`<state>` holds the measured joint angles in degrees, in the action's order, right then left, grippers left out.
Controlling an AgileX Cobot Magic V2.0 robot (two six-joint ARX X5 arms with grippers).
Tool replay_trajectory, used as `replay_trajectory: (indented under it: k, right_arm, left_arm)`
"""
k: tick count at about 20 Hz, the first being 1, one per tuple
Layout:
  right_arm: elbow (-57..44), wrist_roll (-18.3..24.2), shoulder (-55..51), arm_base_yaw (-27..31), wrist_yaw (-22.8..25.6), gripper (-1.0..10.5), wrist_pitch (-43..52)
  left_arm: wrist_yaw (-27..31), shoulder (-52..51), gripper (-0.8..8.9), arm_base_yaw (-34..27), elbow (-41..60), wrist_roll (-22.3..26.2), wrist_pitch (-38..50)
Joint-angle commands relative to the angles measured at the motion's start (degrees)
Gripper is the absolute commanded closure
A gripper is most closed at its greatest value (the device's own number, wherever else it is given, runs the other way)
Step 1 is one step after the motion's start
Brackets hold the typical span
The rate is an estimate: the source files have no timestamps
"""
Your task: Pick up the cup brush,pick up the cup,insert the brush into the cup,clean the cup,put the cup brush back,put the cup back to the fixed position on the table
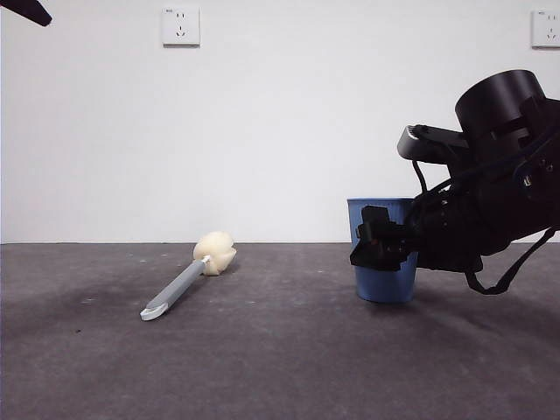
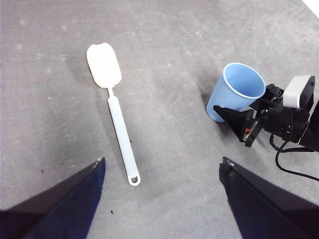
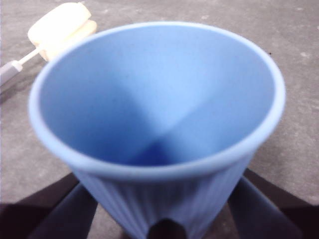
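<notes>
The cup brush (image 1: 186, 282) lay flat on the table (image 1: 262, 367), well left of the upright cup (image 1: 378, 249). The right gripper (image 1: 378, 247) flanked the cup, seemingly touching.

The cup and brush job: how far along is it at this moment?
Nearly all looks finished. The brush lies flat on the table, untouched, with the open left gripper above it. The right gripper is at the cup, fingers on either side; the cup stands on the table. Only letting go of the cup and drawing back remain.

My right pincer (image 1: 382, 245) sits low, jaws spread, seemingly touching the cup; my left pincer (image 2: 162, 169) hangs open, high.
</notes>
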<state>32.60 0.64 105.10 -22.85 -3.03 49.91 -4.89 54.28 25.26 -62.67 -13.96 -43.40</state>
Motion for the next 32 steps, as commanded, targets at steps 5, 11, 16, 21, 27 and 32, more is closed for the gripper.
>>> replay_trajectory:
  k: [5,11,16,21,27,32]
  right_arm:
    - [-1.36,-0.44,0.66,-0.04,0.39,4.6,-6.82]
    - [-1.36,-2.21,-12.90,-0.55,0.35,4.6,-25.24]
    - [-0.83,-9.79,-36.79,-3.13,-1.40,4.7,-55.71]
    - [6.12,-10.69,-57.75,-7.78,-9.73,4.9,-87.43]
    - [18.93,-10.64,-63.80,-9.27,-13.60,9.6,-107.10]
    - [20.35,-11.06,-64.02,-9.25,-13.38,9.4,-108.76]
  left_arm:
    - [0.20,-0.09,4.28,-0.07,0.37,0.70,-1.09]
    - [0.17,-0.09,4.28,-0.07,0.37,0.74,-1.27]
    - [-2.16,-0.09,4.32,-0.07,0.37,2.27,-2.40]
    - [-10.34,-0.09,4.37,-0.07,0.37,3.87,-4.15]
    - [-18.14,-0.09,8.43,-0.07,0.37,7.23,-9.68]
    - [-18.10,-0.09,8.18,-0.07,0.37,8.20,-11.61]
